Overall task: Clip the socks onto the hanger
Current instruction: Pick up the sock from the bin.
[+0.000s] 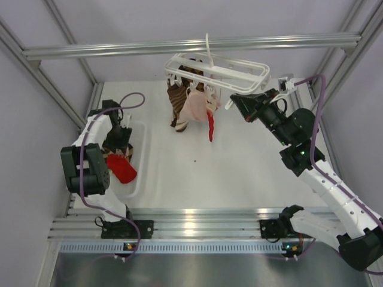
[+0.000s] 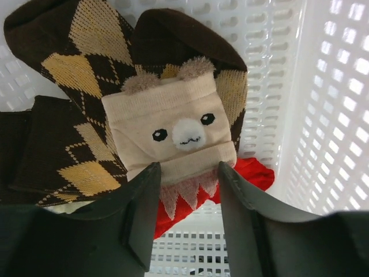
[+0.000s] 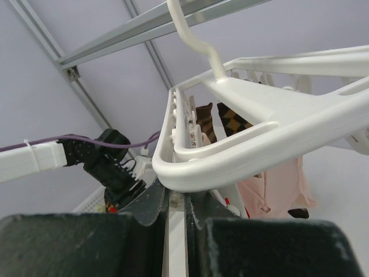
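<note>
Noting left gripper (image 2: 187, 173) jaws spread astride the cream sock (image 2: 173, 118), right gripper (image 3: 176, 202) jaws pinching the hanger (image 3: 259, 133), we fear closing may also snag the argyle sock (image 2: 75, 133) beneath.

We saw bright, even, soft light and faint shadows. Glare streaked the ribbed aluminium base rail (image 1: 191, 215); the white perforated plastic basket wall (image 2: 340, 86) looked washed out.

We find open table (image 1: 239, 173) across the middle and front. Farther back, the hanger (image 1: 239, 75) and its dangling socks (image 1: 192, 109) bar the way beneath the rail (image 1: 191, 45). At the left, a basket (image 2: 328, 115) wall stands close beside the left gripper (image 2: 185, 170), more socks heaped below it.
</note>
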